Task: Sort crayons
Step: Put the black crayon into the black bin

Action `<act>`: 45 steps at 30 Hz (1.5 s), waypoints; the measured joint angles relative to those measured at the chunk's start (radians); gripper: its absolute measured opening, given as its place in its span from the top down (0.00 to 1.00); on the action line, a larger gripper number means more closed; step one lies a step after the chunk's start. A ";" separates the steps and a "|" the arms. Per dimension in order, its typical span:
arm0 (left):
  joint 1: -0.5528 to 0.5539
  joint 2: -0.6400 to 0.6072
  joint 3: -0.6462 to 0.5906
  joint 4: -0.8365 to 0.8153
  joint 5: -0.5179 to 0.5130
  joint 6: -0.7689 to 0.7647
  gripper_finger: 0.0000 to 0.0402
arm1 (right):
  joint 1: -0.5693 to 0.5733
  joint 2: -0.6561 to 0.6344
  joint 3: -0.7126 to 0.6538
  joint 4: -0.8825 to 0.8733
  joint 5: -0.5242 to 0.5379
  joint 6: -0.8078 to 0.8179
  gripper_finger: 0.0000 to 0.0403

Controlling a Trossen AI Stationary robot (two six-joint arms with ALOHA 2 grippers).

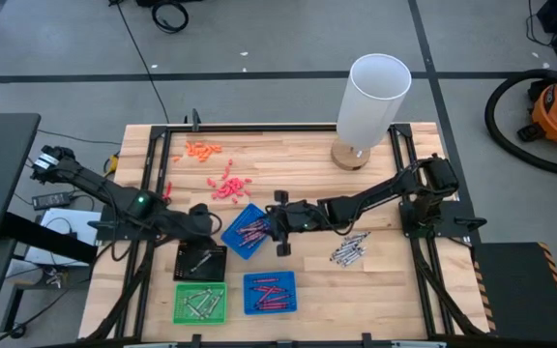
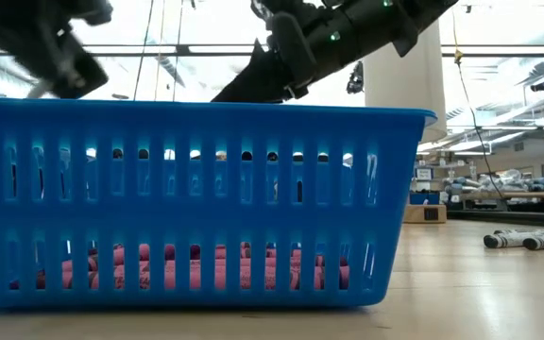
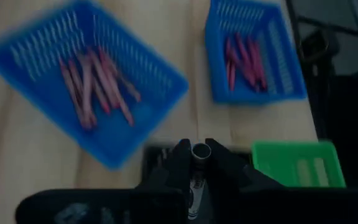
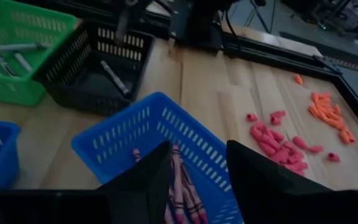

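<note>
My left gripper (image 1: 204,217) is shut on a grey-silver crayon (image 3: 201,151) above the black tray (image 1: 199,261), which holds a grey crayon (image 4: 114,77). My right gripper (image 4: 197,163) is open and empty over the tilted blue tray (image 1: 247,230), where several red crayons (image 3: 95,84) lie on the floor. A second blue tray (image 1: 270,293) at the near edge also holds red crayons (image 3: 244,59). The green tray (image 1: 199,303) holds grey crayons (image 4: 11,53). Loose grey crayons (image 1: 349,251) lie on the table to the right. My left gripper pinches the grey-silver crayon between its two fingertips (image 3: 182,155), and the crayon's round end (image 3: 201,150) shows between them. The fingers come from above, pointing down. The crayon is lifted clear above the black tray.
Salmon-pink bits (image 1: 228,186) and orange bits (image 1: 202,149) lie at the far left of the table. A white cylinder on a wooden base (image 1: 370,106) stands at the far right. In the low view the near blue tray (image 2: 187,203) fills the foreground.
</note>
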 joint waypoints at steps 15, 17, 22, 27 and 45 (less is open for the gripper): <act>-0.088 0.091 0.000 -0.140 0.057 -0.132 0.90 | -0.007 0.000 0.000 -0.005 -0.001 0.000 0.60; -0.100 0.112 0.000 -0.140 0.057 -0.132 0.90 | -0.007 0.000 0.000 -0.005 -0.005 0.000 0.60; -0.117 0.165 0.000 -0.140 0.057 -0.132 0.90 | -0.007 0.000 0.000 -0.005 -0.008 0.001 0.60; -0.121 0.213 0.000 -0.140 0.073 -0.133 0.90 | -0.007 0.000 0.000 -0.005 -0.008 0.001 0.60; -0.121 0.274 0.000 -0.144 0.068 -0.149 0.73 | -0.007 0.000 0.000 -0.007 -0.009 0.001 0.60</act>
